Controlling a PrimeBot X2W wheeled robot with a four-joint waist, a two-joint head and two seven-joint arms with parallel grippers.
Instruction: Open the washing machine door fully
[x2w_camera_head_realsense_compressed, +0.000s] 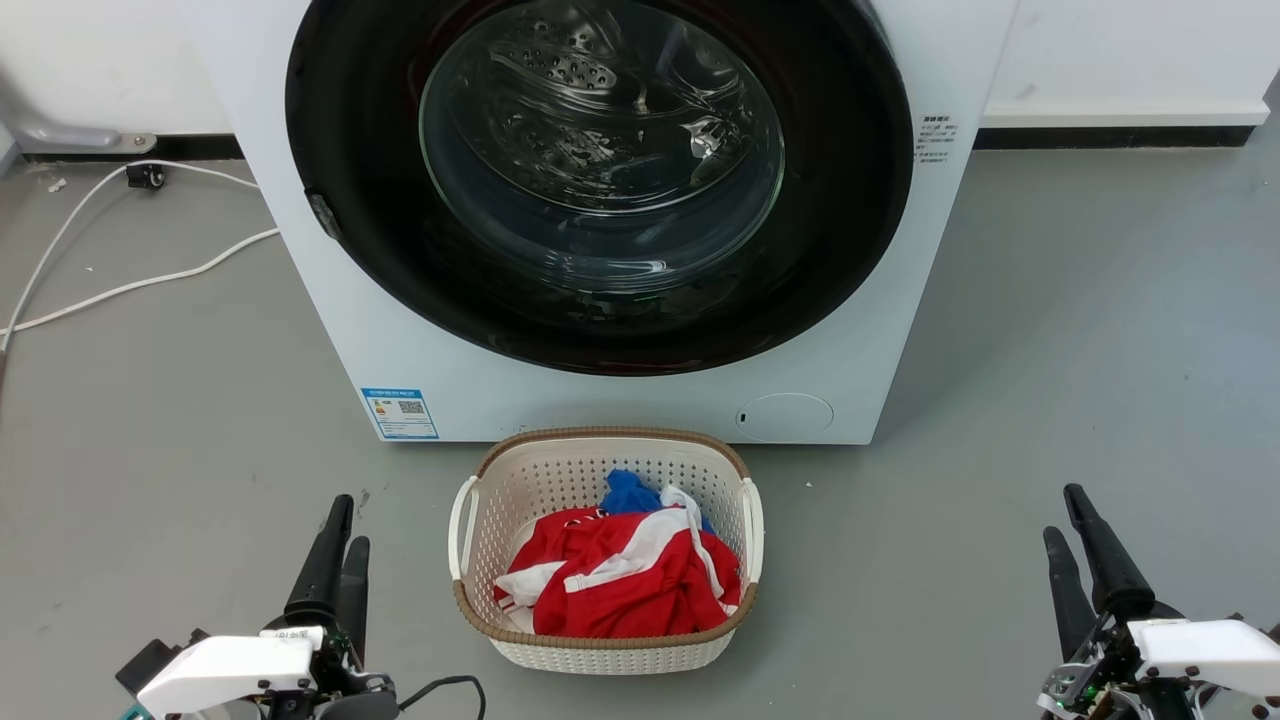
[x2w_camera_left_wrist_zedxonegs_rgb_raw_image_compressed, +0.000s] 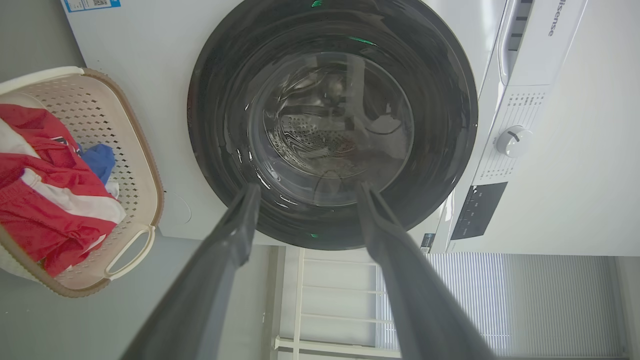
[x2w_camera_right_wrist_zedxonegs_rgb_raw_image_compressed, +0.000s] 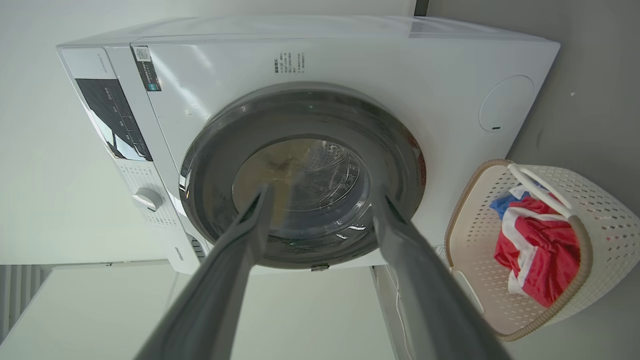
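Low down: left gripper (x2w_camera_head_realsense_compressed: 350, 522) and right gripper (x2w_camera_head_realsense_compressed: 1061, 512), both spread wide, empty. Between them, basket (x2w_camera_head_realsense_compressed: 500, 490) holding red and blue clothes (x2w_camera_head_realsense_compressed: 620, 585). Behind, washing machine (x2w_camera_head_realsense_compressed: 600, 405), door (x2w_camera_head_realsense_compressed: 370, 200) shut. From both wrists: closed door straight ahead, basket beside.

The left jaws are two long, matte black fingers (x2w_camera_head_realsense_compressed: 322, 560) that taper from thick rounded bases to slim tips. They are set on a glossy white moulded wrist housing (x2w_camera_head_realsense_compressed: 230, 668) with a small printed label at its front edge. A thin black cable (x2w_camera_head_realsense_compressed: 445, 685) loops out beside it, and a teal part (x2w_camera_head_realsense_compressed: 131, 712) peeks from under its corner. The right jaws have the same black tapered fingers (x2w_camera_head_realsense_compressed: 1100, 560) on a matching white housing (x2w_camera_head_realsense_compressed: 1205, 645), with bare metal brackets and a small green light (x2w_camera_head_realsense_compressed: 1072, 690) at their root. In the wrist views the fingers (x2w_camera_left_wrist_zedxonegs_rgb_raw_image_compressed: 222, 260) look dark grey and smooth.
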